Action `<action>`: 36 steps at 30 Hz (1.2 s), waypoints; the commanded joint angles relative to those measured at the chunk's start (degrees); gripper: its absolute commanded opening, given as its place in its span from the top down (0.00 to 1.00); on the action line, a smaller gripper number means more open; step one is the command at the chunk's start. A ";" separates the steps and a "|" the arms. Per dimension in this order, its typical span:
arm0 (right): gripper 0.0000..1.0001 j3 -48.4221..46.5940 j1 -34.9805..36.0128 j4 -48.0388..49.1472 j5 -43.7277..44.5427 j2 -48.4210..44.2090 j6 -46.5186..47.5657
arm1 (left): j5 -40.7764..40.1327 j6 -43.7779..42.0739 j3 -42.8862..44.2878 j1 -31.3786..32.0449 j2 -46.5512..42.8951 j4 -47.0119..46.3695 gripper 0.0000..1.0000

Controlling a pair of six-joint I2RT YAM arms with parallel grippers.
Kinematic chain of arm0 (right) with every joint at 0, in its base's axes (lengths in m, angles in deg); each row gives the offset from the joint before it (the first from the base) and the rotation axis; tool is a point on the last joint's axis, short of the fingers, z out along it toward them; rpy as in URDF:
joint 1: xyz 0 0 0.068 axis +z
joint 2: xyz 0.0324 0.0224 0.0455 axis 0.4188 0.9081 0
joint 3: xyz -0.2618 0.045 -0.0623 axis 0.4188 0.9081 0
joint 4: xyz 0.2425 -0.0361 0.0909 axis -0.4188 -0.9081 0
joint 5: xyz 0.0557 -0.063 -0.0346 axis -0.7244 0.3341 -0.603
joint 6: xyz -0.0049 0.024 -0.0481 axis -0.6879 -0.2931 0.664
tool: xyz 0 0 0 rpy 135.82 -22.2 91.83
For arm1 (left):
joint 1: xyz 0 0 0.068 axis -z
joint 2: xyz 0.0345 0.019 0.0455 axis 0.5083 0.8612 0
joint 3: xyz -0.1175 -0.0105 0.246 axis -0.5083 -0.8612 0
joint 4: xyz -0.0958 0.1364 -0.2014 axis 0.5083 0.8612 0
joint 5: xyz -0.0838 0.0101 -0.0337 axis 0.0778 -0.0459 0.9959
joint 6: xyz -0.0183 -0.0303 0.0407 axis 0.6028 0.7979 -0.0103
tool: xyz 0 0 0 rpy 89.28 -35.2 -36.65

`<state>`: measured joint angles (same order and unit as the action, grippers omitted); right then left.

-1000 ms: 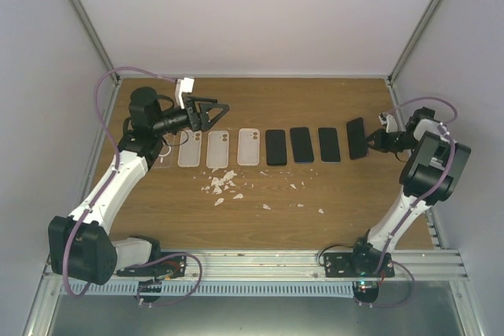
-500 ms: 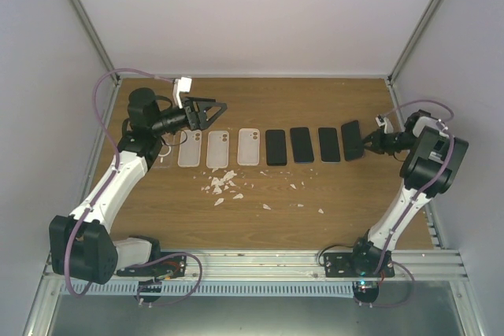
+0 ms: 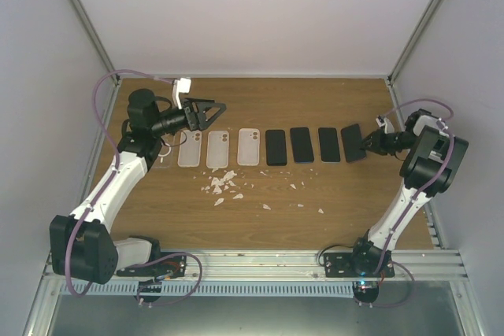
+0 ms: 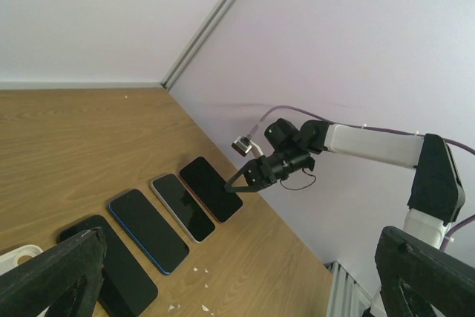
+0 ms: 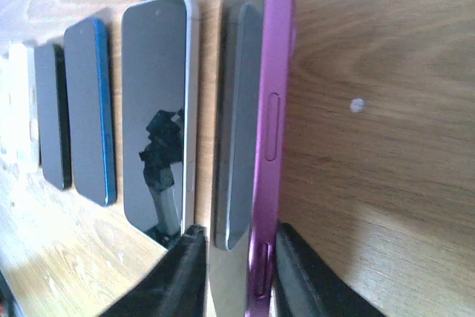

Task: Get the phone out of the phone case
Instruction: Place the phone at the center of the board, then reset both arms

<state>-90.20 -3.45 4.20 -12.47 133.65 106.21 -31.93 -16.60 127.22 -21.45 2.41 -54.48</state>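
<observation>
Two slim arms, alike in build. Along the long links of the left arm [image 3: 110, 182], smooth white shells; at the joints [image 3: 79, 245], bulky black rounded housings. Same white-and-black scheme on the right arm [image 3: 402, 210], with a large black drum-shaped elbow [image 3: 433, 164]. Thin purple cable [image 3: 97, 100] looped loosely outside each arm. Flat black base plates [image 3: 337, 264] with small bolts. Small white boxy camera [image 3: 184, 84] at the left wrist. All black on the left gripper [image 3: 216, 114], triangular in outline; fingers [image 4: 52, 272] dark, wedge-shaped, rough-textured. Black too on the right gripper [image 3: 367, 144], with a little white block [image 4: 243, 145] just behind.
</observation>
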 commanded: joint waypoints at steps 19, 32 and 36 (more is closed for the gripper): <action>0.02 -3.70 -0.28 -0.73 2.32 -13.73 2.57 | -2.54 -12.56 14.33 -3.80 5.74 23.67 0.01; 0.00 -10.56 5.50 -2.92 -3.96 -25.57 2.45 | 0.98 -27.76 31.61 -26.21 13.32 45.91 0.01; 0.00 -6.38 10.35 1.94 -2.59 -31.65 -0.19 | -8.26 -35.20 31.05 -29.31 12.01 51.03 0.01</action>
<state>-99.49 2.98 2.04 -15.01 107.57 108.62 -33.57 -42.26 157.67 -48.99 16.20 -10.15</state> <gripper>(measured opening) 0.995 0.990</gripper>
